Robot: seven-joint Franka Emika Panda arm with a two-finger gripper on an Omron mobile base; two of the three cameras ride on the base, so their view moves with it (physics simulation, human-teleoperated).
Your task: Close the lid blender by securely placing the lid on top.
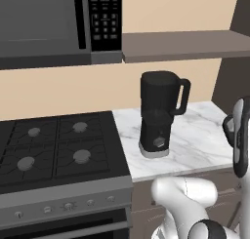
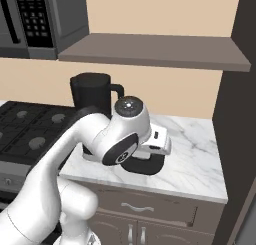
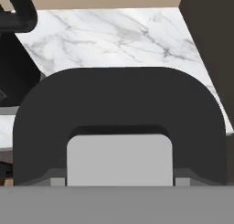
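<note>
The blender (image 1: 158,111) stands upright on the marble counter (image 1: 200,140), just right of the stove, with its handle to the right and its jar top uncovered. In the right base view the arm partly hides the blender (image 2: 92,93). My gripper (image 2: 145,158) is low over the counter's front part, to the right of the blender, shut on the lid (image 2: 143,165), a flat black cap hanging just under the hand. In the hand view the lid (image 3: 119,104) is a wide black arch that hides my fingertips, and the blender (image 3: 13,49) sits at the left edge.
A gas stove (image 1: 53,145) lies left of the counter, with a microwave (image 1: 49,23) above it. A brown shelf (image 2: 155,49) hangs over the blender. A dark tall cabinet side (image 2: 240,139) closes the counter's right end.
</note>
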